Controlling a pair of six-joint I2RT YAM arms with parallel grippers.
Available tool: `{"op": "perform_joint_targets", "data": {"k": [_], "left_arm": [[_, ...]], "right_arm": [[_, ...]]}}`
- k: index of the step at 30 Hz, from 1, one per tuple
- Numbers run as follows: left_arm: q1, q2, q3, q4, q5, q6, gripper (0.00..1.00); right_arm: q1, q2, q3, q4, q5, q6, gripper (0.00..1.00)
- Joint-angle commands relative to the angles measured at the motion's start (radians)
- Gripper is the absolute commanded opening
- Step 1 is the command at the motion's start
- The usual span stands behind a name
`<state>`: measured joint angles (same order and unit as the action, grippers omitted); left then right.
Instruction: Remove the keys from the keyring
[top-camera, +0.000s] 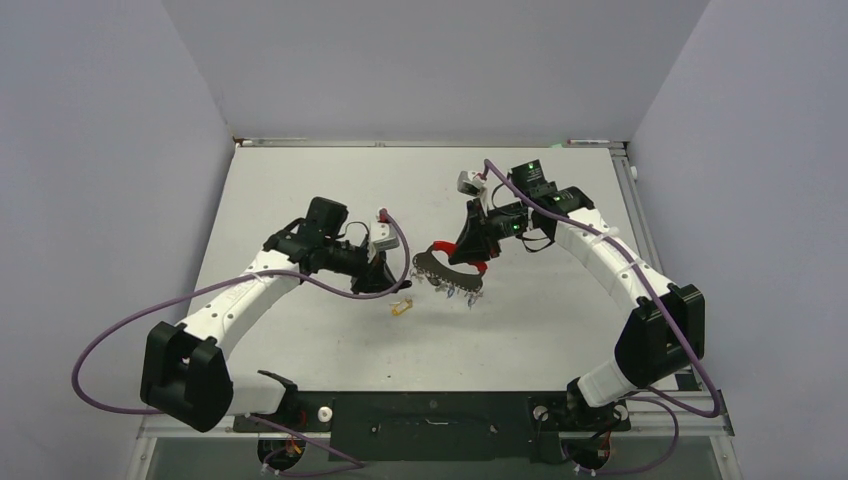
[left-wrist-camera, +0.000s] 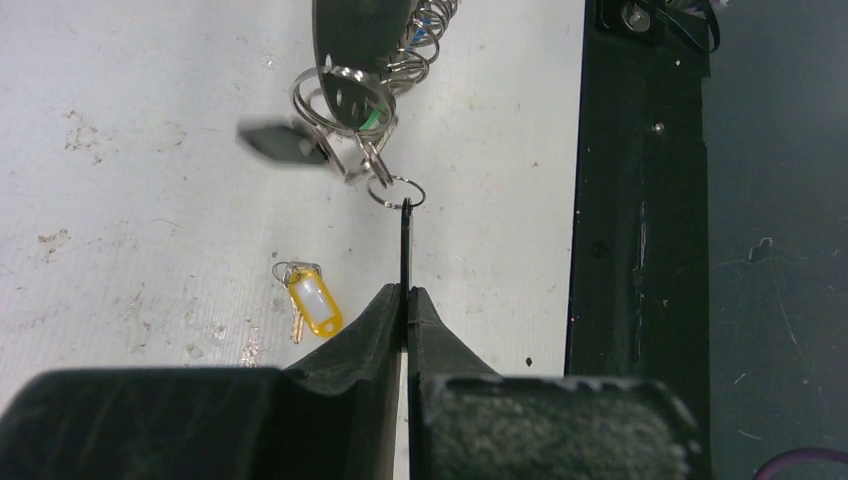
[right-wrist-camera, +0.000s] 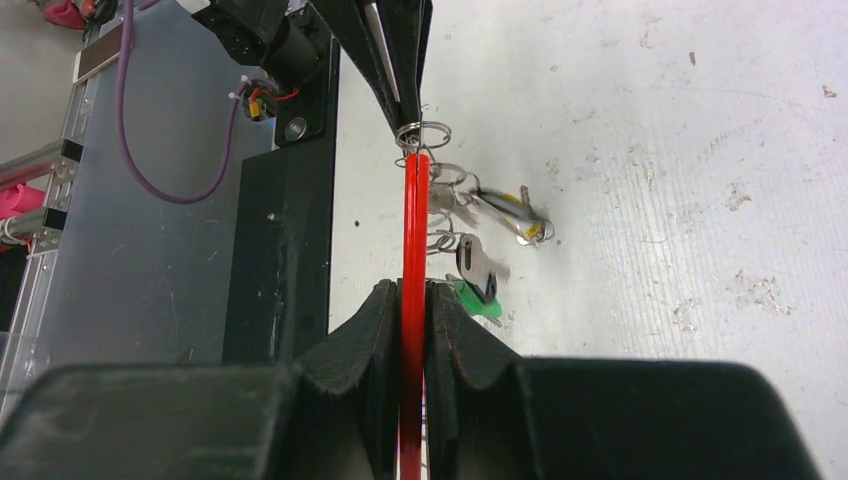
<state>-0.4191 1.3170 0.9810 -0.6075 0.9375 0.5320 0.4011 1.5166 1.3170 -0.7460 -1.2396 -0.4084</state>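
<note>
My right gripper (right-wrist-camera: 411, 290) is shut on the red crescent of the keyring (right-wrist-camera: 415, 215) and holds it above the table; in the top view the gripper (top-camera: 470, 255) is over the red part (top-camera: 480, 268), with the grey toothed strip (top-camera: 440, 266) to its left. Several keys (right-wrist-camera: 475, 262) hang from the strip on small rings, one with a green tag (right-wrist-camera: 480, 302) and one with a black tag (left-wrist-camera: 280, 143). My left gripper (left-wrist-camera: 405, 290) is shut on a thin black tag (left-wrist-camera: 405, 245), seen edge-on, hooked to a small ring (left-wrist-camera: 397, 192) at the strip's (left-wrist-camera: 355, 30) end. A yellow-tagged key (left-wrist-camera: 313, 300) lies loose on the table (top-camera: 401, 309).
The white table (top-camera: 320, 190) is scuffed. A black base bar (left-wrist-camera: 630, 200) runs along the near edge (top-camera: 430, 415). Grey walls close in the back and both sides. A purple cable (top-camera: 120, 330) loops beside the left arm.
</note>
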Motion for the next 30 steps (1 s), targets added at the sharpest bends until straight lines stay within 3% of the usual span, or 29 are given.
{"op": "perform_joint_targets", "data": {"k": [1, 4, 7, 12, 24, 30], "left_arm": [[-0.006, -0.005, 0.073, -0.023, -0.012, 0.022, 0.0], [0.006, -0.007, 0.072, 0.025, -0.014, -0.017, 0.04], [0.031, -0.011, 0.043, 0.087, 0.011, -0.05, 0.27], [0.06, 0.0, -0.014, 0.219, 0.095, -0.085, 0.49], [0.054, 0.024, -0.109, 0.475, 0.195, -0.193, 0.61], [0.04, 0.04, -0.144, 0.565, 0.182, -0.23, 0.58]], "right_arm": [[0.016, -0.035, 0.034, 0.032, -0.062, -0.036, 0.05], [0.017, -0.04, 0.039, 0.003, -0.056, -0.058, 0.05], [0.022, -0.045, 0.046, -0.007, -0.062, -0.06, 0.05], [0.035, -0.043, 0.057, -0.029, -0.062, -0.071, 0.05], [0.098, -0.033, 0.089, -0.062, -0.026, -0.078, 0.05], [0.123, -0.027, 0.106, -0.065, -0.019, -0.069, 0.05]]}}
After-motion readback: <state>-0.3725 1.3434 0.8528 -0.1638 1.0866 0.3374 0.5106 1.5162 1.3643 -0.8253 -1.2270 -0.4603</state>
